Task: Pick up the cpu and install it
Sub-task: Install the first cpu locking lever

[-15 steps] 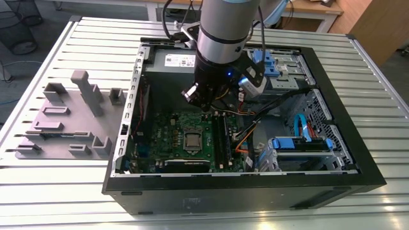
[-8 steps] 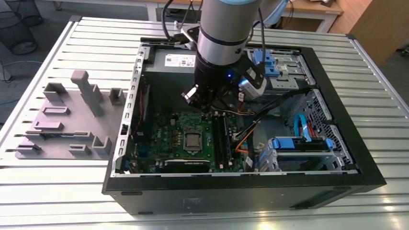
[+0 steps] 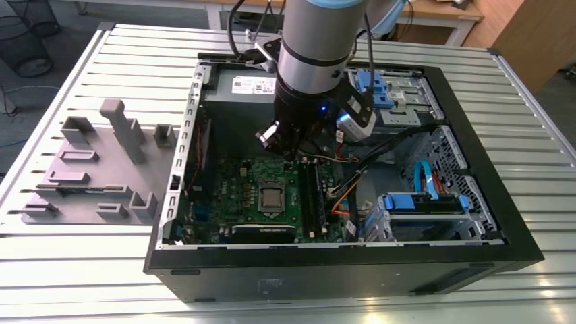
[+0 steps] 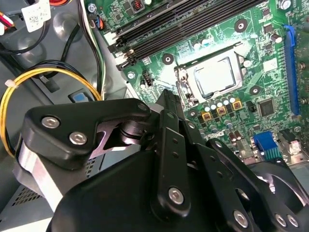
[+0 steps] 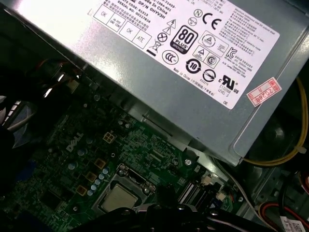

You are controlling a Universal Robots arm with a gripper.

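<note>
The cpu point(image 3: 272, 197) is a small silvery square lying flat in its socket on the green motherboard point(image 3: 236, 185) inside the open computer case. It shows in both wrist views too, as cpu point(image 4: 216, 76) and cpu point(image 5: 117, 197), with a metal socket frame point(image 4: 186, 87) around it. My gripper point(image 3: 280, 142) hangs above the board, a short way from the socket toward the power-supply side. Its black linkage point(image 4: 166, 145) fills the foreground of the second wrist view. I see nothing held in the gripper.
A grey power-supply box point(image 5: 169, 63) borders the board. Memory slots point(image 4: 183, 19) and yellow cables point(image 4: 29, 82) lie near the socket. Blue drive bays point(image 3: 423, 202) fill the case at the exterior view's right. Grey fixture blocks point(image 3: 99, 169) stand on the table at its left.
</note>
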